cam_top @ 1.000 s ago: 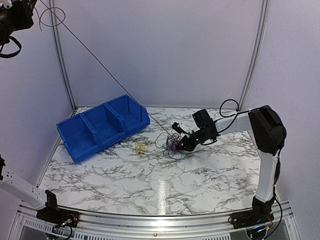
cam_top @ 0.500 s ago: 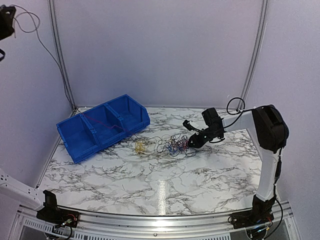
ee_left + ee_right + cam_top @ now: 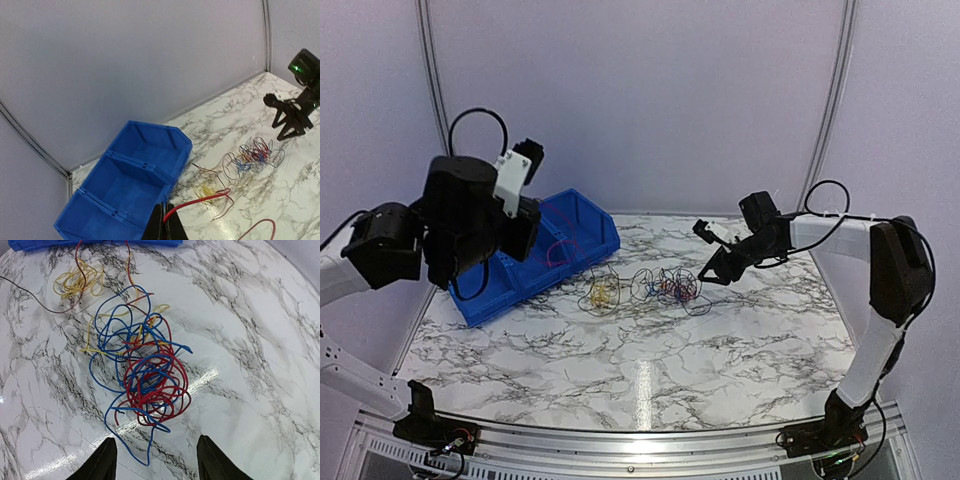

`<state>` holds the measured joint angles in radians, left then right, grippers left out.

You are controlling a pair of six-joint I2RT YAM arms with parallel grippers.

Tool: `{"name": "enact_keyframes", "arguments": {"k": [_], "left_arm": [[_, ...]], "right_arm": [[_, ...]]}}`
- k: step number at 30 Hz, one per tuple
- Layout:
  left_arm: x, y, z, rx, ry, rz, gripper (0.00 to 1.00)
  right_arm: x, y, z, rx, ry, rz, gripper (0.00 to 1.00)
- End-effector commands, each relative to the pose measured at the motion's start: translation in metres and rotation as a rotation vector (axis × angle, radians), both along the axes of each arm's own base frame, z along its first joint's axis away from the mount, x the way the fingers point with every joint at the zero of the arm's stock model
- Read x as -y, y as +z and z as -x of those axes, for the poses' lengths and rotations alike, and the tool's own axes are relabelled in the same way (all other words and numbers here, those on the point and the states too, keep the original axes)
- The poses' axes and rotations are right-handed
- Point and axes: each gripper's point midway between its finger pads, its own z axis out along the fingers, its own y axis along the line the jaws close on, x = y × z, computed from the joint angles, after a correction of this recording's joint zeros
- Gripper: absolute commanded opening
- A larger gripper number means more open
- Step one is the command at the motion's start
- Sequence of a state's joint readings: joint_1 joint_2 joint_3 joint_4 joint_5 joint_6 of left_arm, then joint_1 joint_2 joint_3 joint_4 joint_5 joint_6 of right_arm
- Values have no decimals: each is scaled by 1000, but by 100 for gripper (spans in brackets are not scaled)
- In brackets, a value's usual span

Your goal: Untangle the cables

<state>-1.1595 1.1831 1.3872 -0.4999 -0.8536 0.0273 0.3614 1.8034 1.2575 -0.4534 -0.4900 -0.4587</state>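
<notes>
Two clumps of cable lie on the marble table (image 3: 640, 380) as I watch. A blue-and-red tangle (image 3: 145, 375) fills the middle of the right wrist view. A small yellow clump (image 3: 77, 280) sits toward that frame's upper left, close to the blue bin (image 3: 100, 244) along the top edge.

The right gripper (image 3: 157, 462) is at the bottom of that frame, just below the tangle. Its fingers are partly open and hold nothing, and the lowest blue loop reaches down toward the gap between them. In the overhead view I see it right of centre, at the tangle's right side.

The left gripper (image 3: 165, 222) is at bottom centre of its own wrist view, pressed together on a single red cable (image 3: 200, 201). That cable arcs off to the right past the yellow clump. Overhead, that arm hangs over the bin at the left of the frame.
</notes>
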Motion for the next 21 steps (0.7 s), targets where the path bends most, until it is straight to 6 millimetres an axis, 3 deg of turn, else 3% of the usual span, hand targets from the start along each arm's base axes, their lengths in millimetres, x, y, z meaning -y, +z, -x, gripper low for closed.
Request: {"name": "enact_keyframes", "arguments": {"k": [1,4,8,15,19,21], "left_arm": [[12,-77,19,-249,-57,121,0],[15,-115,29,-345,-72,162,0],[4,-136,43,-410,-82,227,0],[-11,-137,60,-443,-126,326,0],[-16,-138,64,-451,-131,351,0],[-17,-140,65,-451,-129,354,0]], "right_arm": [[-10,25,20,68,104,11,56],[-26,35,29,139,151,33,57],[-56,39,33,147,191,21,56],[-122,37,28,139,248,-33,56],[-163,27,15,88,258,-63,57],[-178,9,11,33,268,-69,57]]}}
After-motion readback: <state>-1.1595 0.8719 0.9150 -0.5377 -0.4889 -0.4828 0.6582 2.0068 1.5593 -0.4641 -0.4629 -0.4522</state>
